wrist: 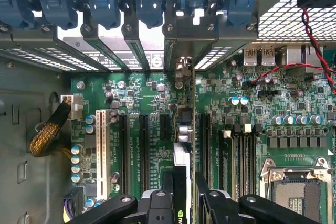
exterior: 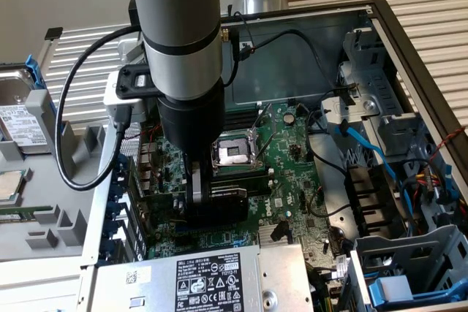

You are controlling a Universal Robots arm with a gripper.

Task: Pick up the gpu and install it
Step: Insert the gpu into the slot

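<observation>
Below the gripper: the motherboard [exterior: 292,173], with the gripper [exterior: 212,196] low over its slot area, inside the open computer case [exterior: 409,49].
Gripper state: the jaws are closed on the gpu [exterior: 225,196], holding it on edge between the fingers [wrist: 157,205].
Gpu place: in the wrist view the gpu [wrist: 180,182] stands upright between the jaws, its thin edge running toward the bracket openings [wrist: 181,45] in the case's rear wall; it sits along a gap between two of the long dark expansion slots [wrist: 144,150].
Room to either side: slots run parallel close on both sides of the card; the processor socket [exterior: 232,153] lies just beyond the gripper, toward the exterior view's right.
Edges: the power supply [exterior: 212,279] lies close on the camera side of the gripper in the exterior view; the row of blue latches [wrist: 152,3] lines the rear wall past the card's far end.
Cables: a black cable [exterior: 73,129] loops off the wrist on the exterior view's left, outside the case wall.
Hard to tell: the arm [exterior: 183,42] hides much of the card in the exterior view; whether the card's lower edge touches a slot cannot be made out.
</observation>
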